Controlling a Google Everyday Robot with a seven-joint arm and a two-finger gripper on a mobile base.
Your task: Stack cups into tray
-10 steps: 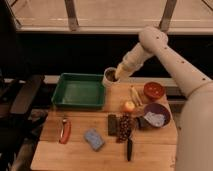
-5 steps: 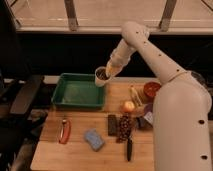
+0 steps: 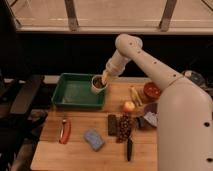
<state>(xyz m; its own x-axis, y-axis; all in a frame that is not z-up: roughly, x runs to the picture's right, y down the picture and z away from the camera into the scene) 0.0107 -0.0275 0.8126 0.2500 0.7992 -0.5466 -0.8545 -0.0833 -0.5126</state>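
Tool [image 3: 103,80]: at the arm's end, clamped on the rim of the white cup [image 3: 98,84]. White cup: upright, at the 3 o'clock edge of the green tray [image 3: 72,93]. Counter [image 3: 75,155]: carries the green tray; orange fruit [image 3: 129,106] at the white cup's 5 o'clock.

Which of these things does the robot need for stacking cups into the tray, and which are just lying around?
For the job:
white cup, held by the gripper at the tray's right edge
green tray

Just lying about:
orange fruit
banana
red-brown bowl
blue sponge
red tool
knife
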